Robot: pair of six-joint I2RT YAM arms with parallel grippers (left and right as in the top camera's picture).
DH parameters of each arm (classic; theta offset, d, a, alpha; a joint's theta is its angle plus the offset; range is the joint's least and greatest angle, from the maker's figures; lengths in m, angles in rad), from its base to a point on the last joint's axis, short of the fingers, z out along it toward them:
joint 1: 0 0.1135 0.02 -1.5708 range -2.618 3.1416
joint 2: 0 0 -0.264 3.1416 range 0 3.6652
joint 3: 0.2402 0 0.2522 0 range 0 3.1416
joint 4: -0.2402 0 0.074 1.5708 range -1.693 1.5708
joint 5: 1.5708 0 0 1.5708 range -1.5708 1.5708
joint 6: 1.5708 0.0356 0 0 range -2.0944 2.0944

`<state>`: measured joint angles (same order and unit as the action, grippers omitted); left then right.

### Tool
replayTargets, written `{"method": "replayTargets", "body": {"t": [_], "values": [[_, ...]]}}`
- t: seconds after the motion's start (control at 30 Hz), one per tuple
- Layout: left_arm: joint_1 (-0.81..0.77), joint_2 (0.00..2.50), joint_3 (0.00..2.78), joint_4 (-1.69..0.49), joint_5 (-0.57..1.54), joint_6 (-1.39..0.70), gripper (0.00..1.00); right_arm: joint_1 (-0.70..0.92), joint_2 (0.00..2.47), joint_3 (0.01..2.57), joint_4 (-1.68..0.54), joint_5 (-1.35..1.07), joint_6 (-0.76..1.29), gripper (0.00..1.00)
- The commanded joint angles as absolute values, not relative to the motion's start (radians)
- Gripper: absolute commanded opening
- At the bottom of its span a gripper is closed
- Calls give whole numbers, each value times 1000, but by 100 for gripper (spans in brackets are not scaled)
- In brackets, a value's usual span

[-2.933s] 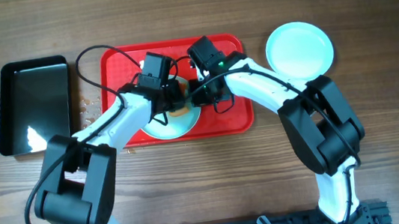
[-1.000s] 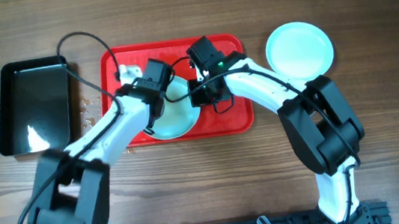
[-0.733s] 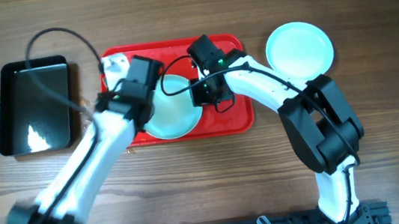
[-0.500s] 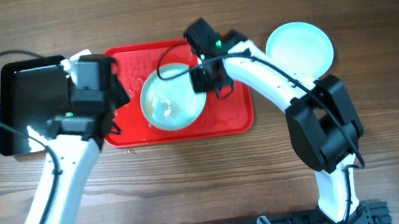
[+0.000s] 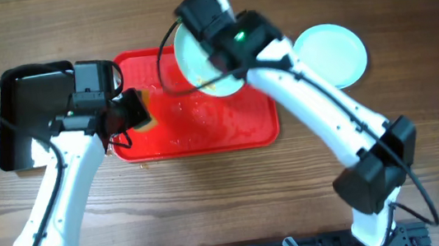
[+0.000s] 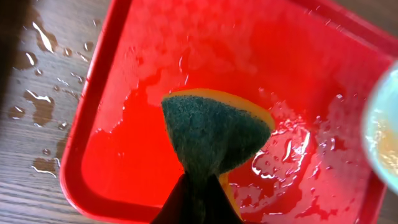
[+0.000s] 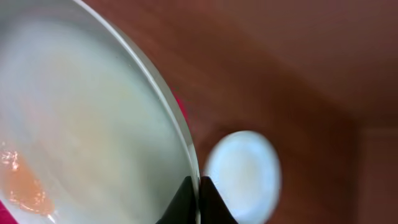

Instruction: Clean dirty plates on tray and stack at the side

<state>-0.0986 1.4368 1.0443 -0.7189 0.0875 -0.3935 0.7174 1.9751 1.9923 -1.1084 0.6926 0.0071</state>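
Two round, shallow, pale mint plates are in sight. The right end effector (image 7: 198, 194) has its fingers closed on the rim of the first plate (image 7: 81, 118). It holds this plate tilted in the air over the far edge of the large red rectangular plastic tray (image 5: 204, 133). An orange-brown smear (image 7: 22, 186) marks the plate's face, well away from the pinched spot. Past this end effector's fingertips, the second plate (image 7: 242, 177) lies flat on the brown wooden worktop (image 5: 212, 206), off the tray to the end effector's right. Its face looks clean, though it is blurred in the wrist view.

The left end effector (image 6: 198, 198) is clamped on a yellow sponge with a green scouring face (image 6: 214, 134), which sticks out past the fingertips as a wedge. Below it is the left part of the tray floor, wet with beads and streaks of water. Whether the sponge touches the floor cannot be told. Just to the left of this end effector runs the tray's raised rim, and beyond that water drops (image 6: 37, 112) lie on the worktop. Farther left stands a black rectangular pan (image 5: 28, 112), close to the tray.
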Motion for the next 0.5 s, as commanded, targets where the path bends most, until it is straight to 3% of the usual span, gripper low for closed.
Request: {"method": "replayTargets", "body": {"t": [0.0, 0.23, 0.47], "values": [[-94, 1483, 1044, -724, 115, -370, 4, 797, 1959, 2012, -1105, 1037, -80, 4], [-94, 1502, 1044, -729, 115, -370, 4, 906, 1959, 2012, -1003, 1394, -198, 4], [-94, 1502, 1044, -730, 116, -370, 4, 936, 1959, 2012, -899, 1457, -288, 4]]}}
